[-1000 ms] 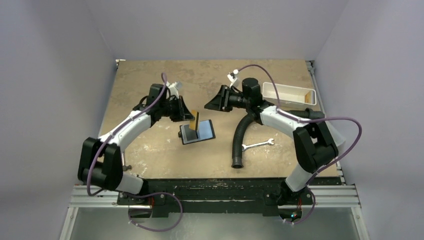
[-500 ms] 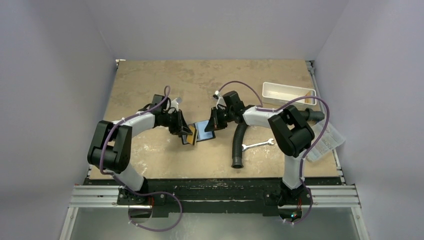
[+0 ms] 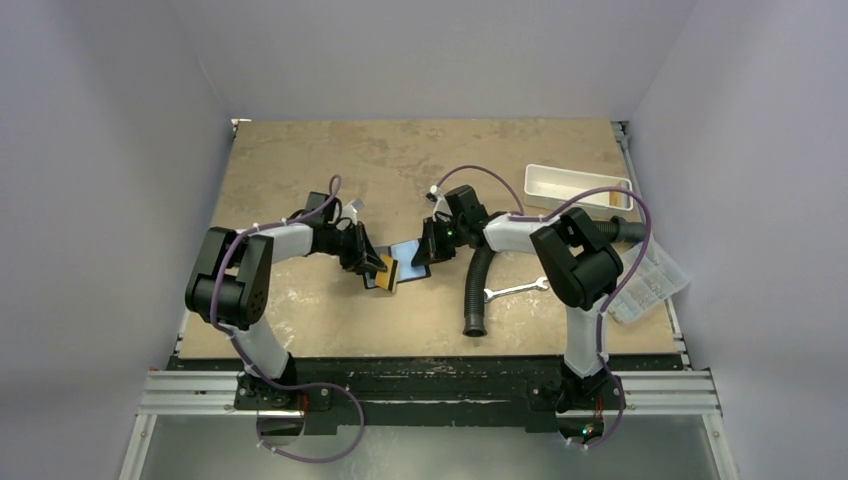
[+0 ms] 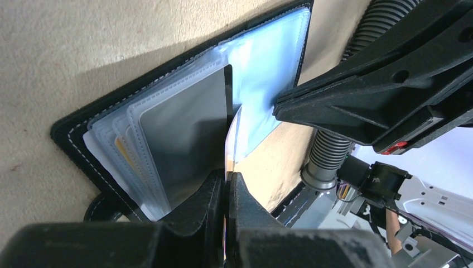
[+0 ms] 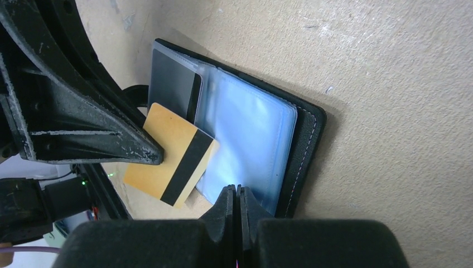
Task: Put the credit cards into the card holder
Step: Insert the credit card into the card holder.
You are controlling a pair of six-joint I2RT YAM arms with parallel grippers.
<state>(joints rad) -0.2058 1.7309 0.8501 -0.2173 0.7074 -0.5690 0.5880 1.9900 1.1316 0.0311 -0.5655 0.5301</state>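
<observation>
— How far are they with the cards, do you think?

— About the half, I judge. The card holder (image 3: 408,258) lies open near the middle of the worktop (image 3: 300,170), between the two arms, with its clear sleeves turned up. A grey card (image 5: 173,84) sits already inside one sleeve. The yellow card (image 5: 167,162) is not yet in. The left fingers (image 4: 206,206) pinch it by one edge and hold it tilted over the holder's side nearest that arm, touching the sleeves or almost.

— And the right arm?

— The right fingers (image 5: 223,215) are pressed together, and their tips are at the edge of the bluish sleeve. Whether they nip the sleeve or only press on it, I cannot tell. What is left, in my view, is to open a pocket and slide the yellow card inside.

— And around it?

— Pale bare walls (image 3: 120,150) stand on three sides. The worktop is tan and mottled, with some scuffs. On its right part lies a black ribbed hose (image 3: 477,290). Behind it is a white tray (image 3: 575,170), and a clear compartment box (image 3: 655,275) is at the right edge. The smallest thing, a silver wrench (image 3: 515,290), lies just beside the hose.
</observation>
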